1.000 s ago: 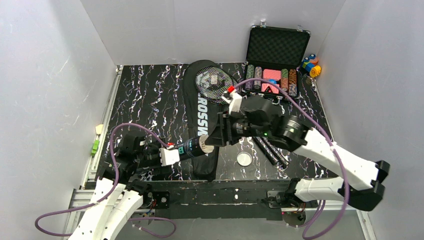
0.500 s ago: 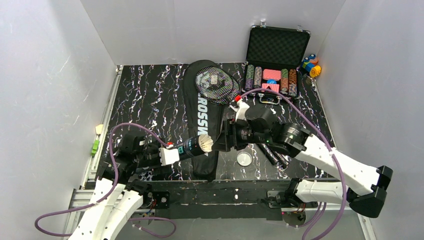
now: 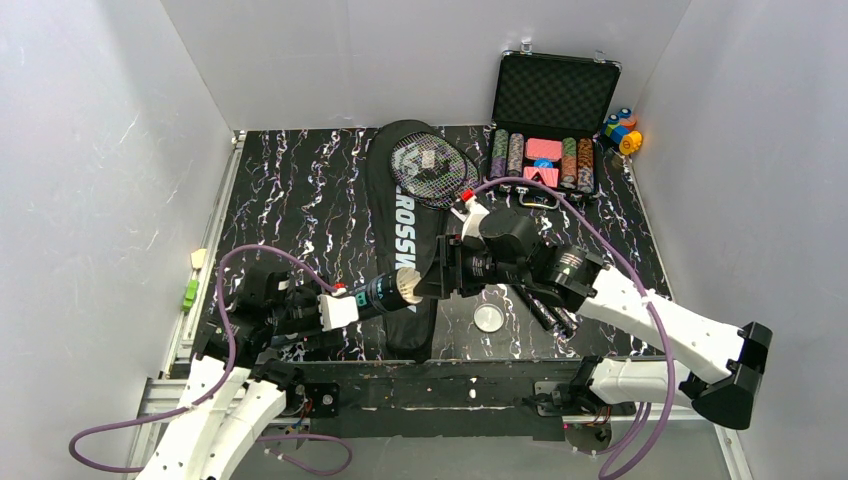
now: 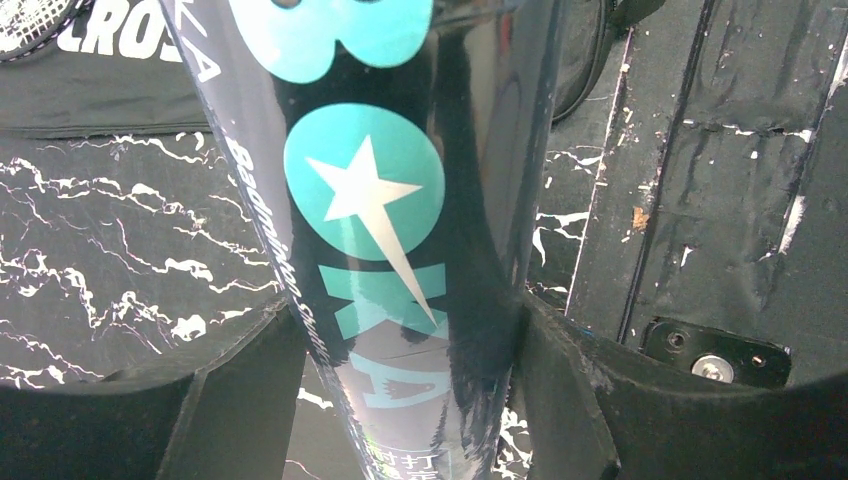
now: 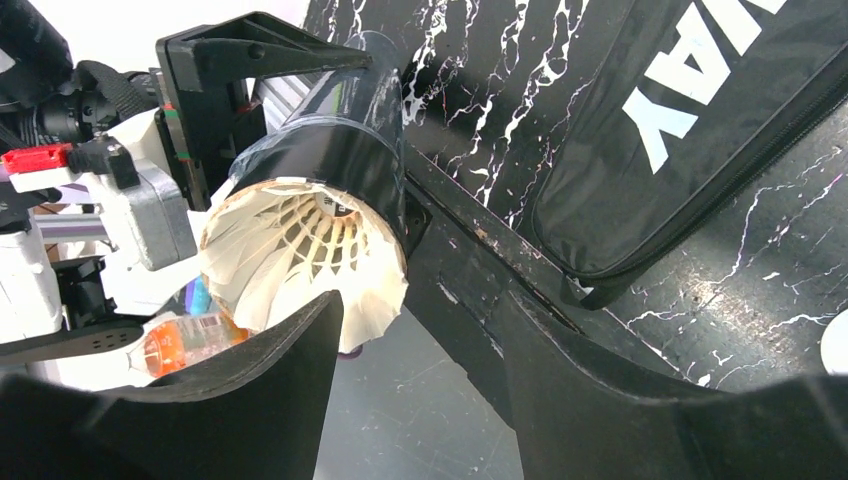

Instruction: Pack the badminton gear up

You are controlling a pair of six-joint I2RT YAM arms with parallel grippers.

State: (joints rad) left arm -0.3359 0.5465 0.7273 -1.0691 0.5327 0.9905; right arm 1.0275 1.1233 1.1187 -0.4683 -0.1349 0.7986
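My left gripper (image 3: 360,301) is shut on the dark teal-lettered tube (image 3: 381,294), held low over the table's front edge; the tube (image 4: 380,250) fills the gap between its fingers. A white feather shuttlecock (image 3: 407,287) sits in the tube's open mouth, its skirt (image 5: 300,250) sticking out. My right gripper (image 3: 437,279) is open just right of the mouth, and nothing is between its fingers (image 5: 420,310). The black CROSSWAY bag (image 3: 405,215) lies lengthwise with a racquet head (image 3: 430,165) on its far end. The round lid (image 3: 488,318) lies on the table.
Dark racquet handles (image 3: 541,300) lie under my right forearm. An open black case of poker chips (image 3: 545,120) stands at the back right, with small coloured blocks (image 3: 622,130) beside it. White walls close in the table on three sides.
My right gripper has opened and let go of the shuttlecock, which stays in the tube's mouth. The right arm has swung lower and shifted slightly left. The left arm has not moved.
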